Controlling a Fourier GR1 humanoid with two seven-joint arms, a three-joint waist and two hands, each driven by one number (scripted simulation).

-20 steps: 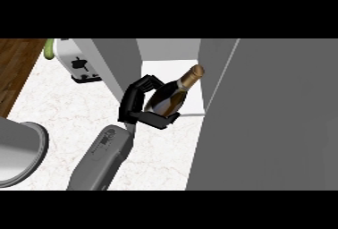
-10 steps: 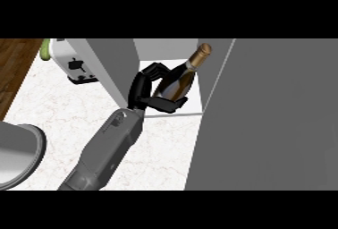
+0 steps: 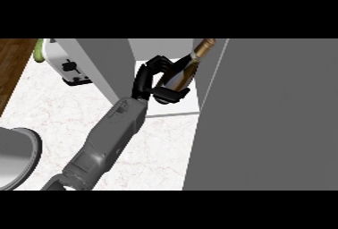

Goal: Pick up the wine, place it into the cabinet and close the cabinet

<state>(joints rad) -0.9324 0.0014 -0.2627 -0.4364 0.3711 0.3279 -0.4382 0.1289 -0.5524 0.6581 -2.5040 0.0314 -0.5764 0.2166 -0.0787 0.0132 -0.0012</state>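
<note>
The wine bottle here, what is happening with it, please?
One hand is curled round the wine bottle and holds it tilted, neck pointing up and away, in the gap between the cabinet's left wall and its big grey door. The bottle is not yet set down and the door is open. A toaster stands on the counter to the left. The other hand is out of view.

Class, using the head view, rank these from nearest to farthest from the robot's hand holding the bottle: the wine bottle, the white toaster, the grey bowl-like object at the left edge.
1. Wine bottle: in the left hand, at the cabinet opening.
2. Toaster: left of the hand, upper left.
3. Grey bowl-like object: lower left edge.
</note>
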